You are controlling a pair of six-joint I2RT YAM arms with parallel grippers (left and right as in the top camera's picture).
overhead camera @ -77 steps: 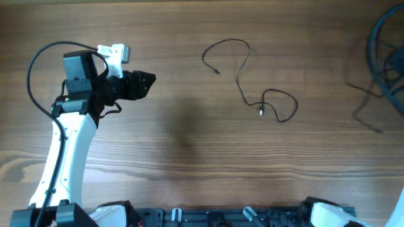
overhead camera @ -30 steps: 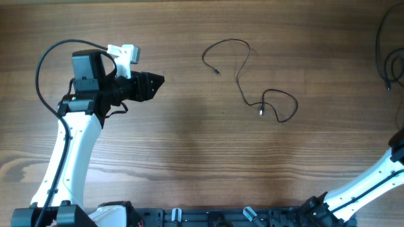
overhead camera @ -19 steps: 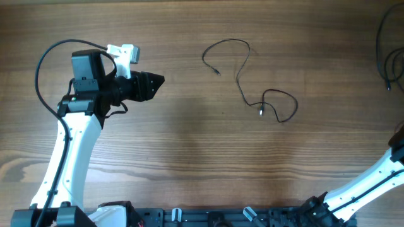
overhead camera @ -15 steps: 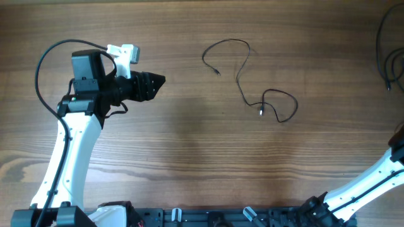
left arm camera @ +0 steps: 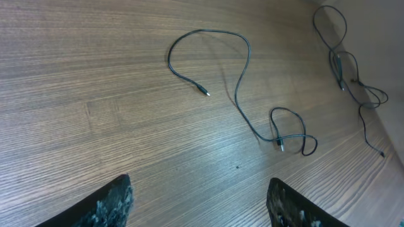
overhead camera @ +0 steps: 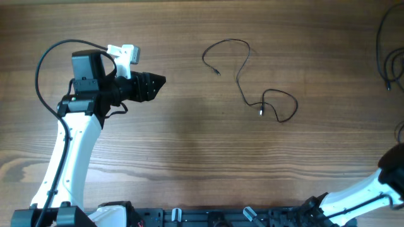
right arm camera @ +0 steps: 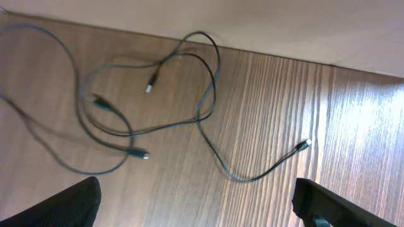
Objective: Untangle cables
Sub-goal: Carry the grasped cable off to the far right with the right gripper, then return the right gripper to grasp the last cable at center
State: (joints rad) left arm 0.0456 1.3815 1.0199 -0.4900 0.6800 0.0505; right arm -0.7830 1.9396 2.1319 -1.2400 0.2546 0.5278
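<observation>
One thin black cable [overhead camera: 238, 79] lies loose in curves on the middle of the wooden table, a small plug at each end; the left wrist view has this cable [left arm camera: 237, 94] ahead of my fingers. My left gripper [overhead camera: 153, 81] hovers well to its left, open and empty, both fingertips [left arm camera: 107, 203] apart at the bottom of the view. More thin cables [right arm camera: 217, 66] lie crossed over each other at the table's far right edge [overhead camera: 379, 44]. My right gripper [right arm camera: 199, 208] hangs above them, open and empty. Overhead shows both arms.
The table's far edge meets a pale wall [right arm camera: 284, 25] just behind the crossed cables. The left arm's own thick black cable [overhead camera: 44, 63] arcs out to its left. A dark rail [overhead camera: 221, 217] runs along the table's near edge.
The right arm has come down lower. The cables at the right lie farther right than 2.6 s ago. The left arm has held still for the last second.
</observation>
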